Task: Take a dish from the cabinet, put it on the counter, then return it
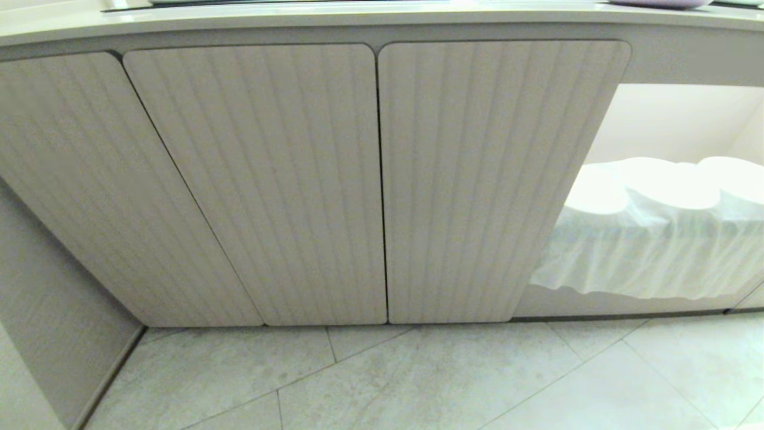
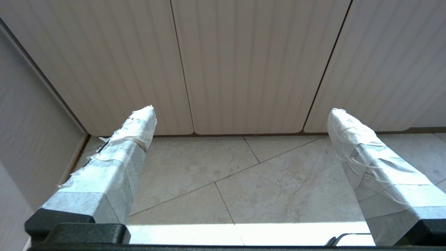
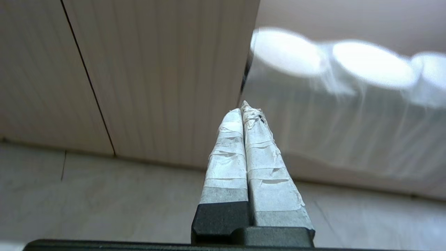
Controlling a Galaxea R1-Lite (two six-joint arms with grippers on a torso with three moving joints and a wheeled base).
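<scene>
No dish shows; judging by the task, it sits behind the shut cabinet doors at twelve o'clock in the head view. It is likely stiff, breakable and slick, best pinched at the rim. Neither arm reaches the head view. The right gripper has its fingers pressed together on nothing, pointing at the door's edge beside the draped niche. The left gripper fingers are spread wide, empty, above the floor.
</scene>
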